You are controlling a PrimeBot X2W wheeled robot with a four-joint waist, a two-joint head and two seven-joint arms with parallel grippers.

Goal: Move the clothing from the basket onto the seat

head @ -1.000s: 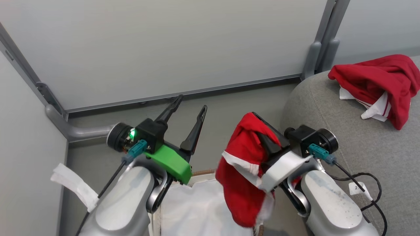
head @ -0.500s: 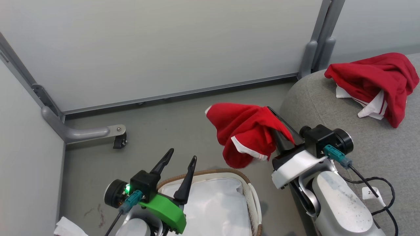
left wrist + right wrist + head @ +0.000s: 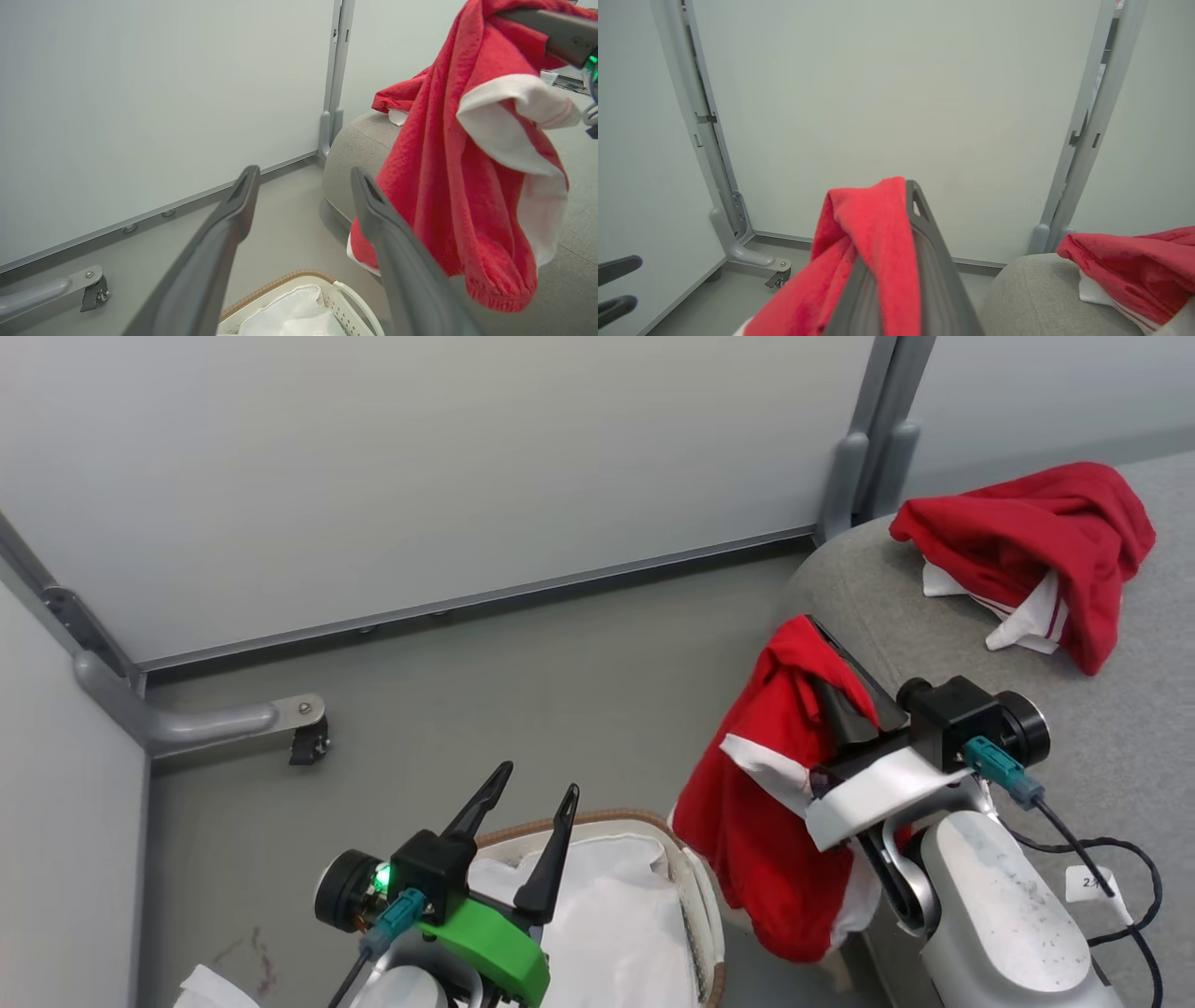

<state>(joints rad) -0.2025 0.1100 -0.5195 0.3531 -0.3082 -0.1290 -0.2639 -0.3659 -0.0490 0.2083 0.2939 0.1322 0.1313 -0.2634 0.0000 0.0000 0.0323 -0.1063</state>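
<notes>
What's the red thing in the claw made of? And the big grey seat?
The red garment in the right claw looks like soft, matte, crinkly cloth: it droops in folds. The seat looks like grey woven fabric, probably padded, given its rounded edge.

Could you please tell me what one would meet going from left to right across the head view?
Caster foot → left gripper → hanging red garment → second red garment, lying on the seat.
</notes>
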